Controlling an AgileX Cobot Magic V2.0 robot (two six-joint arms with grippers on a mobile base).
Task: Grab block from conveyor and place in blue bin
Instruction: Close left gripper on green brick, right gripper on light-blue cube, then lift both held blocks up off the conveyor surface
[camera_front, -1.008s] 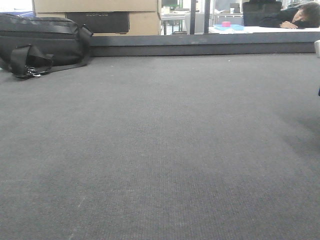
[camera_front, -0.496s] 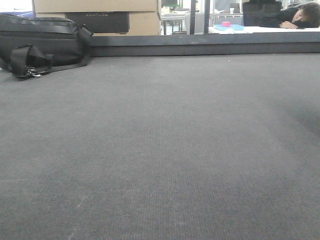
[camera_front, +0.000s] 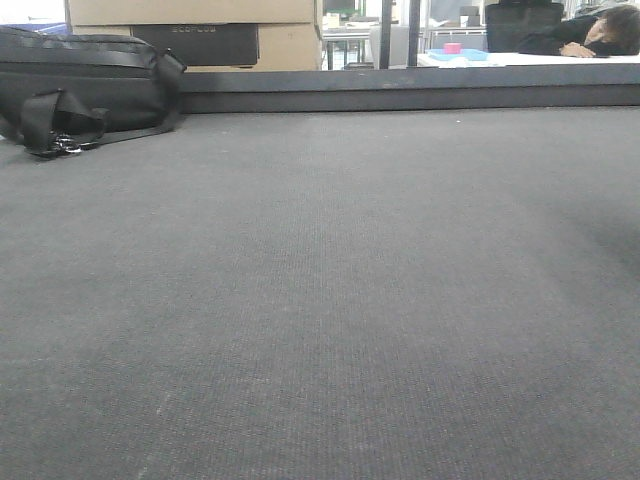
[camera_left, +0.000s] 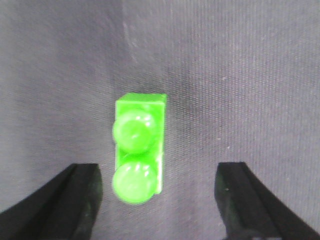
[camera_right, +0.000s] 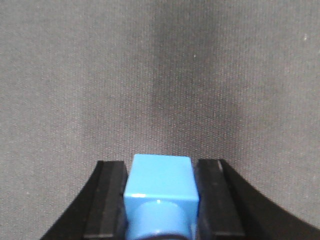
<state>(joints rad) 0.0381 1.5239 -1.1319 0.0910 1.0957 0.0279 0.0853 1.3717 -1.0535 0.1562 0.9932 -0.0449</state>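
1. Blue block sits clenched between the black fingers of the right gripper, stud toward the camera, with the conveyor weave beyond it.
2. Green block lies on the belt just ahead of the left gripper, which is released. It rests between the spread fingers, nearer the left one, and touches neither.
3. In the front view, a pale sliver and a dark speck at the right edge a second ago are gone. The black bag is unmoved.
4. That likely means an arm left that edge with the grab done. The carry to the blue bin remains, and no view clearly shows the bin.
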